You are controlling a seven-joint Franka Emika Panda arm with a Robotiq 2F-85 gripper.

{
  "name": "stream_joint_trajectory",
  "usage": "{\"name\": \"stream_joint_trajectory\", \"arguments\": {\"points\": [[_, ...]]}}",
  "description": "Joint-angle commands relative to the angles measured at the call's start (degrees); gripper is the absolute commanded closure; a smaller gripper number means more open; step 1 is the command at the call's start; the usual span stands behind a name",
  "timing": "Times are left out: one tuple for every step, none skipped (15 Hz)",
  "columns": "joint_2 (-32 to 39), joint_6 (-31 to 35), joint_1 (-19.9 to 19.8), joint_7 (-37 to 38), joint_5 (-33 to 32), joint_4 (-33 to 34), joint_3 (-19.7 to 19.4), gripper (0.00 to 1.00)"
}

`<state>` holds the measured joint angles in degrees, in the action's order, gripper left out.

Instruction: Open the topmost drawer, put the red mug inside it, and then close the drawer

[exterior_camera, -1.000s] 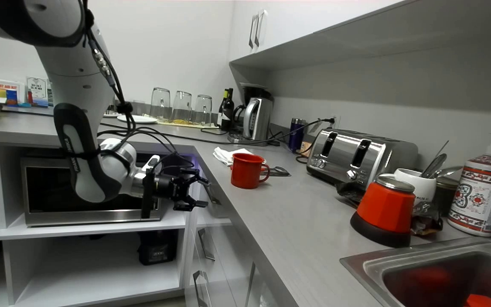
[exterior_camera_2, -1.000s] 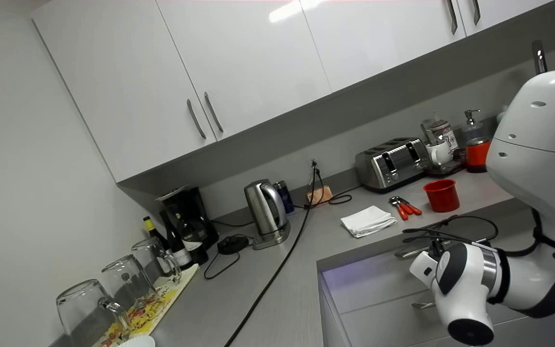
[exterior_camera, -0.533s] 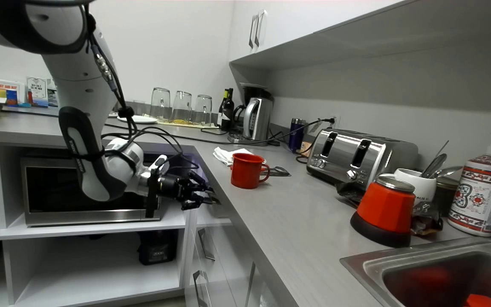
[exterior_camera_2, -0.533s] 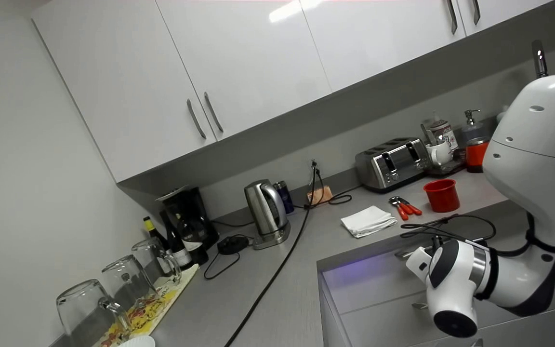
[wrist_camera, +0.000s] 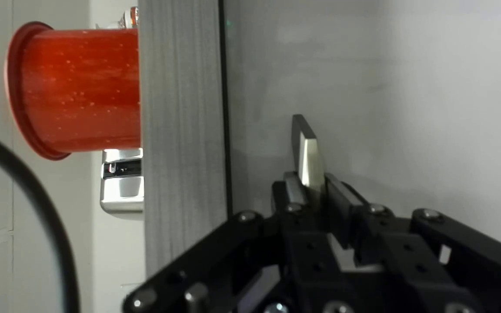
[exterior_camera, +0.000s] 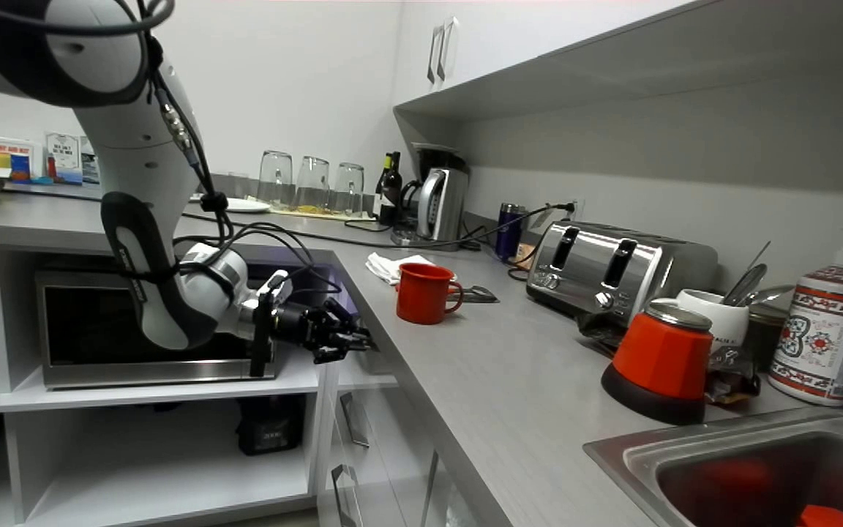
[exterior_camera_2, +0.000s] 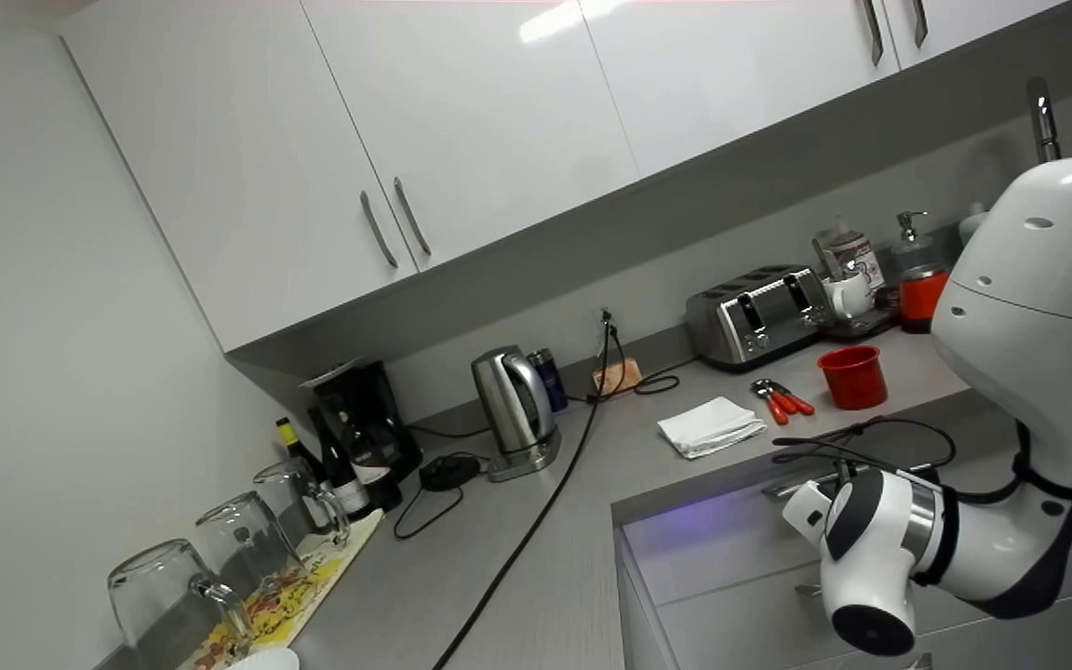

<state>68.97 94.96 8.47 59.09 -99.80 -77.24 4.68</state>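
Observation:
The topmost drawer (wrist_camera: 389,100) shows its flat pale front under the countertop edge, and it appears closed in an exterior view (exterior_camera_2: 703,540). Its slim metal handle (wrist_camera: 310,161) runs between the fingers of my gripper (wrist_camera: 315,189), which has closed around the bar. In an exterior view the gripper (exterior_camera: 364,339) reaches the drawer front just below the counter edge; in another exterior view the arm mostly hides it. The red mug (exterior_camera: 423,294) stands upright on the counter near that edge, above and clear of the gripper. It lies sideways at left in the wrist view (wrist_camera: 81,91).
A white cloth (exterior_camera_2: 711,427) and red-handled tool (exterior_camera_2: 783,400) lie near the mug. A toaster (exterior_camera: 619,267), red-orange vessel (exterior_camera: 659,362) and sink (exterior_camera: 751,446) line the counter. Lower drawers (exterior_camera: 363,432) sit beneath, and a microwave (exterior_camera: 151,329) stands behind the arm. Loose cables (exterior_camera_2: 862,442) loop around the wrist.
The gripper has moved forward to the drawer front, and its fingers have come together around the handle. The mug and drawer have stayed where they were.

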Motion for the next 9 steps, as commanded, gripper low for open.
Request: {"name": "stream_joint_trajectory", "arguments": {"points": [[0.6,0.2,1.4,-0.9,0.3,1.1,-1.0,0.96],[0.2,0.3,1.8,-0.5,-0.1,0.2,-1.1,0.96],[-0.1,0.4,2.2,-0.2,-0.6,-0.6,-1.2,0.96],[-0.6,0.5,2.7,0.4,-1.2,-2.0,-1.3,0.96],[-0.9,0.6,3.1,0.9,-1.8,-2.9,-1.4,0.96],[-1.3,0.6,3.6,1.6,-2.6,-4.3,-1.5,0.96],[-1.7,0.7,3.9,2.1,-3.2,-5.3,-1.6,0.96],[-2.0,0.6,4.3,2.8,-4.0,-6.5,-1.6,0.96],[-2.4,0.7,4.7,3.5,-5.1,-8.0,-1.6,0.96]]}}
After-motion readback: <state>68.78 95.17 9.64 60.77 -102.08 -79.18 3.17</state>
